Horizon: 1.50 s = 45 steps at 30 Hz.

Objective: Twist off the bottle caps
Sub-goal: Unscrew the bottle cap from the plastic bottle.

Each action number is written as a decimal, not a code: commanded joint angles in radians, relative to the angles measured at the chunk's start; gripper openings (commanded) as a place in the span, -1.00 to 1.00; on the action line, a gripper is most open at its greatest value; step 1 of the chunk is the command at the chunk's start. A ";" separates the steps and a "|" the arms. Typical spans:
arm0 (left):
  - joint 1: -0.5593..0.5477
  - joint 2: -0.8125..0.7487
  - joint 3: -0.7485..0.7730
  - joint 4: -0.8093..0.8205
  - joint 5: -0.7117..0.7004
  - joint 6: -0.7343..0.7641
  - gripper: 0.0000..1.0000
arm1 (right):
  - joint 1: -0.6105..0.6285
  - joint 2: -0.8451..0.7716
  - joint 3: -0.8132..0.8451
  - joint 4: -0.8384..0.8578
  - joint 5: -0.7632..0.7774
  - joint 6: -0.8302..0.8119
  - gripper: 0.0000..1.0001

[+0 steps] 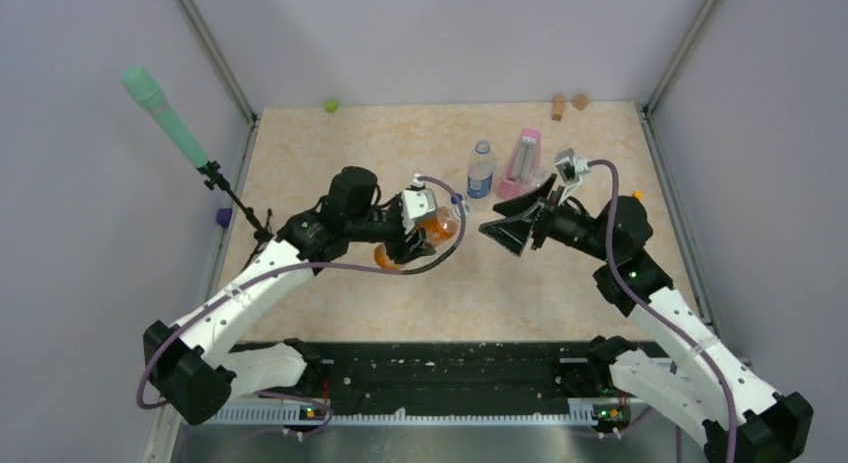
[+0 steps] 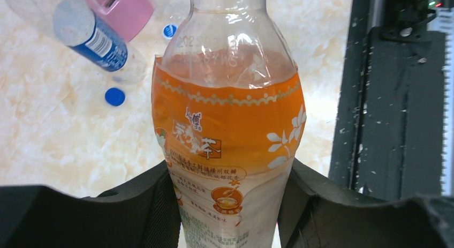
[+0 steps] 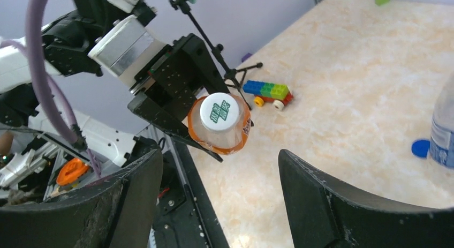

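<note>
Left wrist view showed the left tool [image 2: 230,197] clenched on the lower body of the orange-tinted plastic bottle [image 2: 230,114], one black finger pressed against each side of the printed label. In the top view the bottle was off the table [image 1: 330,163], lying roughly level, with its neck pointing right toward the other arm. Its white round screw cap with green print [image 3: 220,112] sat on the neck.

The right tool [image 3: 219,162] faced that cap with its jaws spread wide. Nothing lay between them, and the cap was a short way beyond the fingertips [image 3: 150,167], apart from them.

Farther back on the table, the short clear plastic bottle with a blue label [image 1: 481,170] stood upright. A dark blue round cap [image 2: 114,96] lay loose on the table just beside it. The pink metronome [image 1: 522,163] stood just right of this bottle, and a small white round cap with a blue mark [image 2: 169,30] lay near the metronome.

A toy car of coloured bricks [image 3: 267,92] sat on the left side of the table. A small green cube [image 1: 330,106] rested at the far edge.
</note>
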 commanded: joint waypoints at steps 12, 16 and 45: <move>-0.075 -0.103 -0.153 0.194 -0.274 0.177 -1.00 | -0.006 0.039 0.097 -0.267 0.138 0.265 0.56; -0.084 -0.113 -0.186 0.226 -0.320 0.217 -1.00 | -0.006 0.035 0.061 -0.189 0.122 0.361 0.48; -0.138 -0.099 -0.228 0.260 -0.412 0.303 -1.00 | 0.047 0.230 0.053 0.000 0.038 0.509 0.12</move>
